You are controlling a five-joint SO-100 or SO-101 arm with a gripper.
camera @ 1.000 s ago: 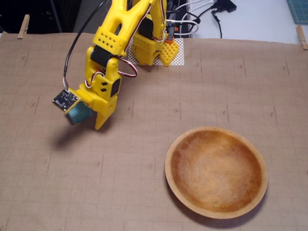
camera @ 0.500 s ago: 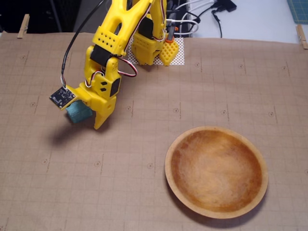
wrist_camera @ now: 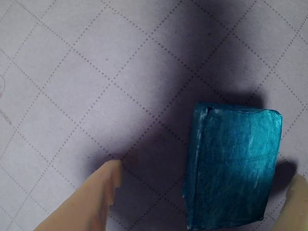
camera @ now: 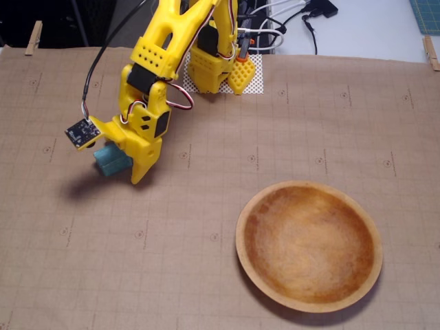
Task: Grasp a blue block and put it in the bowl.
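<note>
- The blue block point(camera: 111, 161) sits on the brown gridded paper point(camera: 206, 275) that covers the counter, towards the left edge in the fixed view and nearer the far edge than the near one.
- The yellow arm point(camera: 161, 55) reaches down from its base at the far edge, and its claw point(camera: 122, 168) stands over the block.
- In the wrist view the block point(wrist_camera: 233, 168) lies between the two claw tips: one finger point(wrist_camera: 86, 202) at the lower left stands clear of it with paper showing between them, and the other finger point(wrist_camera: 297, 202) at the lower right edge is just beside the block's side; whether it touches cannot be told.
- The claw is partly open around the block, not clamped on it.
- The block casts a dark shadow on the paper.
- The bowl point(camera: 357, 206) rests well apart, towards the near right corner of the counter, and is empty.
- A small circuit board point(camera: 80, 132) hangs off the claw's left side in the fixed view.
</note>
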